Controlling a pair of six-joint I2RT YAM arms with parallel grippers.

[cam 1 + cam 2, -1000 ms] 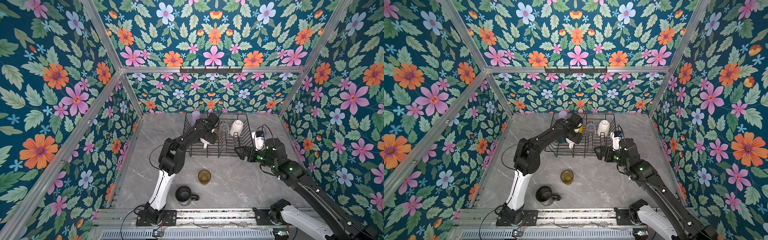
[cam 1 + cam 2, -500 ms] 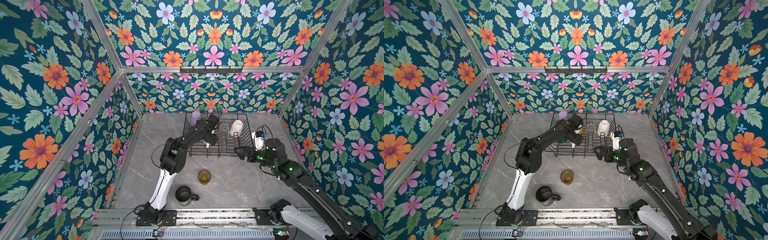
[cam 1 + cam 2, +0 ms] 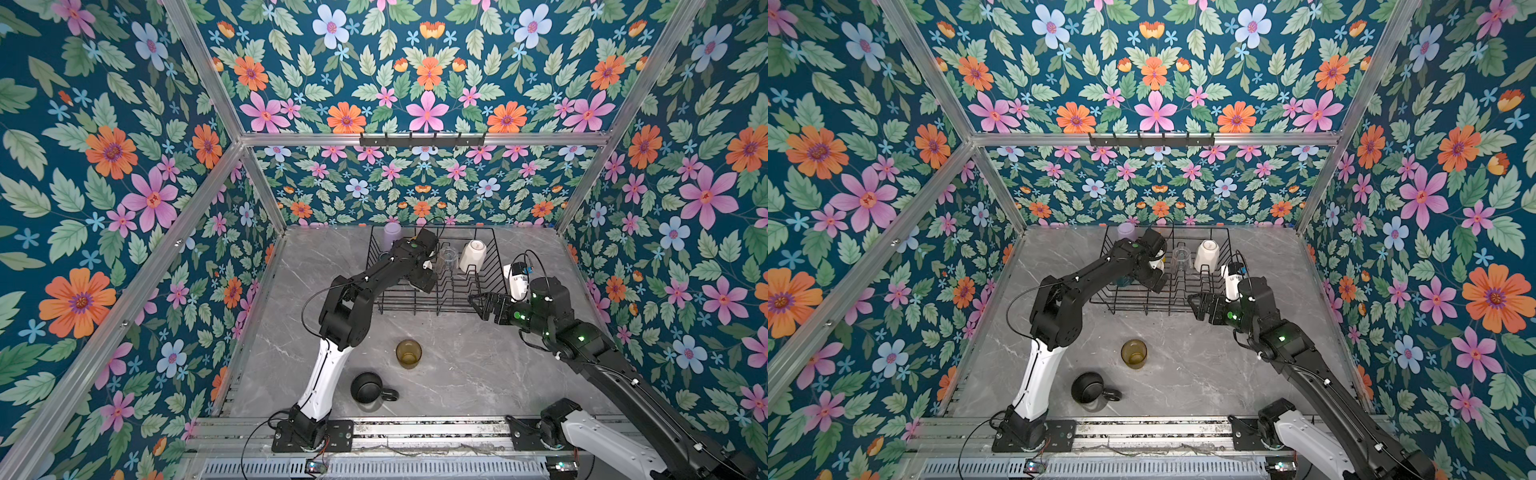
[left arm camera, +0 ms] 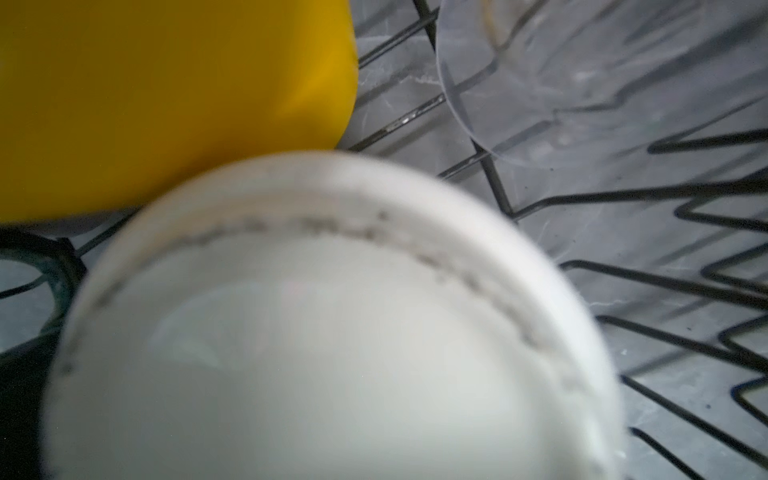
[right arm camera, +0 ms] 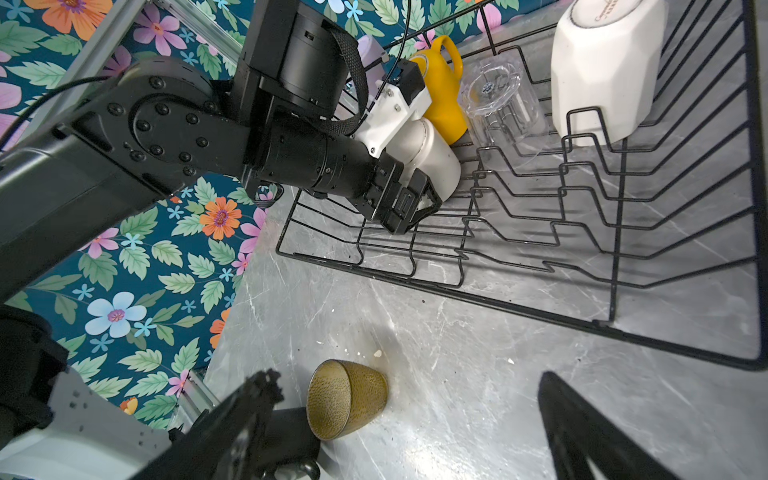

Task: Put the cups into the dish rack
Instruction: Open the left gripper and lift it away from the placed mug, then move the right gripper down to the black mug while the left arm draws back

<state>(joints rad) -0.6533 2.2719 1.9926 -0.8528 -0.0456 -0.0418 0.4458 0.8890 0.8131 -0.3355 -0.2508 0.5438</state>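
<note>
The black wire dish rack (image 3: 419, 306) stands at the back of the table. Upside down in it are a lilac tumbler (image 3: 392, 235), a yellow mug (image 5: 444, 95), a clear glass (image 3: 446, 257), a cream-white mug (image 3: 472, 254) and a white mug (image 5: 432, 158). My left gripper (image 3: 427, 272) reaches into the rack, its jaws spread wide on either side of that white mug, which rests on the wires. A teal mug (image 3: 1123, 279) peeks out under that arm. An amber glass (image 3: 408, 353) and a black mug (image 3: 368, 387) stand on the table in front. My right gripper (image 3: 478, 301) hovers open and empty by the rack's front right corner.
The grey marble table (image 3: 457, 374) is walled in by floral panels on three sides. A metal rail (image 3: 415, 430) with both arm bases runs along the front edge. A bar of hooks (image 3: 422, 140) hangs high on the back wall.
The left jaws have widened a little around the white mug in the rack. Both arms have stayed almost where they were.
</note>
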